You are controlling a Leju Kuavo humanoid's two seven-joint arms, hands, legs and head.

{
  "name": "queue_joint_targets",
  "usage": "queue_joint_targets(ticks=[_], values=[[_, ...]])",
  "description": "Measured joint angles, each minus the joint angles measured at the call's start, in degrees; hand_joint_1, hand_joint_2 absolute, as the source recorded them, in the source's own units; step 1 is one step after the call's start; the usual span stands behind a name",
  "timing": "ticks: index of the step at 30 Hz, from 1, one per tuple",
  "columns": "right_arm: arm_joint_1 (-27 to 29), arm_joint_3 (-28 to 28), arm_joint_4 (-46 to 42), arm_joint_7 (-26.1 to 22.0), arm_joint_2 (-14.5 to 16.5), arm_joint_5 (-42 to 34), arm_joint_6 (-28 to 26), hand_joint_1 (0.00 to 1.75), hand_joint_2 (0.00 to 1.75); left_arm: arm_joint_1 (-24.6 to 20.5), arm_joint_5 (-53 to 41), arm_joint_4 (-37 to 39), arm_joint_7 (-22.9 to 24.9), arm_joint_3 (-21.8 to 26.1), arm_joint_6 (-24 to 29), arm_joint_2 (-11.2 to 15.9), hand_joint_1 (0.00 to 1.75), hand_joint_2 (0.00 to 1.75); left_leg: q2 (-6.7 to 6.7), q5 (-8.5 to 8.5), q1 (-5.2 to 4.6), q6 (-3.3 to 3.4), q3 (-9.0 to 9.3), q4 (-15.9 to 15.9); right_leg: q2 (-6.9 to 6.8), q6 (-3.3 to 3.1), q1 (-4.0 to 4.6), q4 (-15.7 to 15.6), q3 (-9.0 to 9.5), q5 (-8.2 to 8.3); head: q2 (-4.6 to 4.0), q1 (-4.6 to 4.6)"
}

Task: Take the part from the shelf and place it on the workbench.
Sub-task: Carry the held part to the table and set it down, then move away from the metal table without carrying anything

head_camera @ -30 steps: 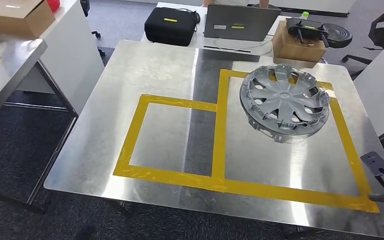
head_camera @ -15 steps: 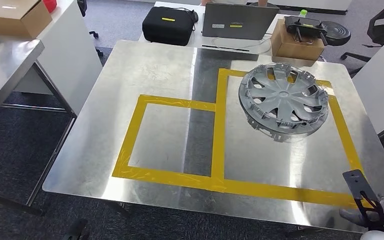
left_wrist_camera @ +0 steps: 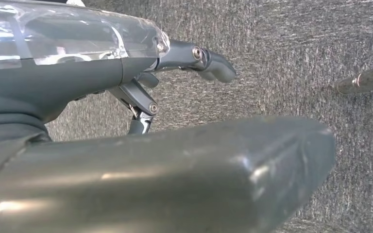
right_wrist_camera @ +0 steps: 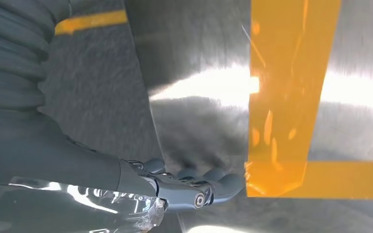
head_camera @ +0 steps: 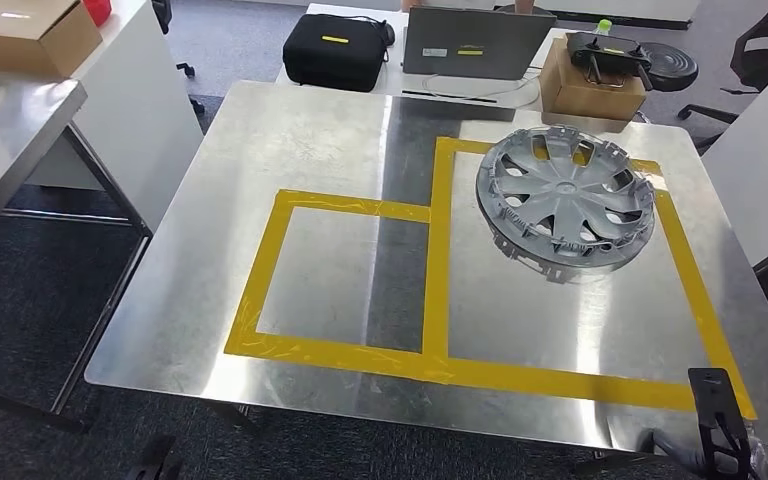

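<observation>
The steel counter (head_camera: 310,140) carries two rectangles marked in yellow tape (head_camera: 430,270), a smaller one on the left and a larger one on the right. The part, a grey wheel cover (head_camera: 565,205), lies inside the larger rectangle toward its far side, tilted a little so its near rim sits above its reflection, with its far edge over the tape line. No hand touches it.

Behind the counter stand a black case (head_camera: 338,50), a grey laptop (head_camera: 478,42) and a cardboard box (head_camera: 590,88) with a black device on top. Another cardboard box (head_camera: 32,34) sits on a white surface at the far left.

The right hand (head_camera: 705,450) is at the near right corner of the counter, low at the edge of the head view, well apart from the wheel cover. The right wrist view shows its fingers (right_wrist_camera: 194,187) stretched out together, holding nothing, just beside the corner of the tape; whether they touch the metal I cannot tell.

The left wrist view shows the left hand (left_wrist_camera: 175,73) hanging over grey carpet (left_wrist_camera: 296,43), fingers loosely apart and empty.
</observation>
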Motion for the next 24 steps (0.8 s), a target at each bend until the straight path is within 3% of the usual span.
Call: queue_joint_targets(ticks=[4,7,12,14,17,18,19,20,21,23,24], values=[[1.6,3.8,5.2,2.3,-3.9,-9.1,-6.3,0.00,1.75,-0.1,3.1,-1.2,-0.4,-2.8,1.6,1.0,0.00,0.00,0.08,-0.01,-0.03,0.04,-0.01,0.1,0.03,0.18,0.00,-0.3,0.11,0.16,0.00,-0.08],[2.8,8.6,10.9,2.7,-8.6,-18.1,-13.8,0.00,1.75,-0.5,5.9,-1.5,-1.6,-5.7,2.3,1.9,0.00,0.00,0.20,-0.06,0.04,0.16,-0.02,0.1,0.26,0.46,0.03,-0.7,0.30,0.35,0.00,-0.14],[5.6,16.9,15.0,7.2,-16.2,-29.3,-19.9,0.00,1.75,-1.4,9.4,-2.0,-2.0,-9.4,4.5,2.9,0.00,0.00,0.39,-0.02,0.19,0.95,-0.02,0.0,0.53,0.70,0.03,-1.2,0.65,0.21,0.00,0.07],[6.2,19.8,16.3,7.5,-18.3,-32.0,-22.6,0.00,1.75,-1.6,10.3,-2.2,-2.1,-10.6,4.7,3.3,0.00,0.00,0.51,0.35,0.21,1.43,-0.17,0.0,0.01,0.84,-0.03,2.0,-0.60,-2.09,0.00,0.35],[5.9,23.8,19.9,5.5,-21.2,-35.5,-26.2,0.00,1.75,-1.8,11.5,-2.1,-2.8,-12.3,4.6,4.0,0.00,0.00,0.83,0.77,-0.09,1.58,-0.66,0.0,-0.67,0.93,0.01,13.4,-5.64,-8.25,0.00,0.83],[5.8,25.1,21.0,5.1,-22.1,-36.5,-27.1,0.00,1.75,-1.8,11.9,-2.0,-2.9,-12.8,4.6,4.2,0.00,0.00,0.96,0.88,-0.28,1.48,-0.81,0.0,-0.71,0.78,0.13,15.8,-6.67,-8.88,0.00,0.89],[5.7,26.4,21.9,4.8,-23.0,-37.4,-28.0,0.00,1.75,-1.9,12.3,-2.0,-3.1,-13.3,4.6,4.3,0.00,0.00,0.98,1.02,-0.53,1.31,-0.92,0.0,-0.71,0.43,0.33,16.2,-6.74,-8.36,0.00,0.95],[5.6,27.4,22.5,4.7,-23.8,-38.2,-28.6,0.00,1.75,-2.0,12.5,-1.9,-3.1,-13.8,4.6,4.5,0.00,0.00,0.97,1.23,-0.86,1.03,-1.01,0.0,-0.70,-0.20,0.68,14.2,-5.68,-6.77,0.00,1.04],[5.5,28.4,23.1,4.6,-24.6,-38.8,-29.2,0.00,1.75,-2.1,12.7,-1.9,-3.2,-14.2,4.5,4.6,0.00,0.00,0.90,1.47,-1.16,0.72,-1.07,-0.1,-0.63,-1.25,1.25,10.5,-3.74,-4.71,0.00,1.18],[5.2,30.0,24.1,4.6,-26.6,-39.9,-30.1,0.00,1.75,-2.4,13.1,-1.9,-3.3,-15.1,4.7,4.4,0.00,0.00,0.81,2.23,-1.04,-0.11,-1.04,-0.5,-1.50,-4.26,3.51,1.8,0.64,-1.25,0.00,0.80],[5.3,30.8,24.4,5.1,-27.6,-40.8,-30.3,0.00,1.75,-2.5,13.3,-1.9,-3.3,-15.5,4.9,4.2,0.00,0.00,0.73,2.70,-0.71,-0.62,-1.05,-0.7,-1.95,-5.36,4.55,-1.1,1.99,-0.11,0.00,0.52]])
